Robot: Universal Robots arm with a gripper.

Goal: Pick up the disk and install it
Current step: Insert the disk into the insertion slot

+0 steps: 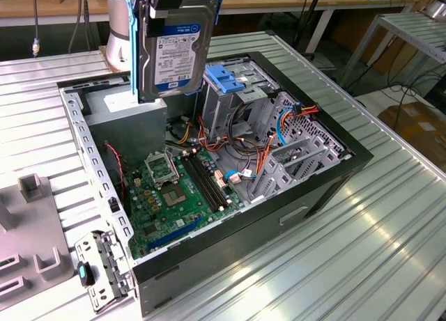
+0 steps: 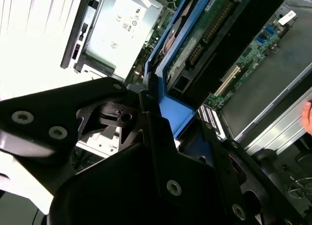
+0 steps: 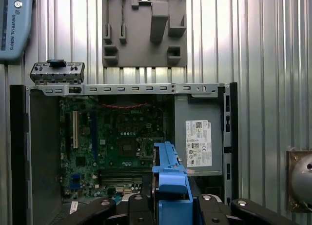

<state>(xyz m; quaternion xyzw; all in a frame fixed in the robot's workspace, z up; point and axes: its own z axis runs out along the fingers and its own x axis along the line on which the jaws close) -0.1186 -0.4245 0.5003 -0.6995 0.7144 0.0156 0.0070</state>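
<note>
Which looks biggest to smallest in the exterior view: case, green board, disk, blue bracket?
1. case
2. green board
3. disk, held up and perhaps nearer the camera, so its place against the board is unsure
4. blue bracket

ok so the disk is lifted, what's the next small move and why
Probably shift it toward the exterior view's right: the gripper holds the disk upright by the grey power supply, beside the drive cage rather than above it.

Gleaming as silver metal under a glossy paper label on the disk (image 1: 174, 49) — edging it in smooth blue plastic; shining ribbed and metallic across the table (image 1: 348, 258); looking dull grey on the case (image 1: 94, 150).
</note>
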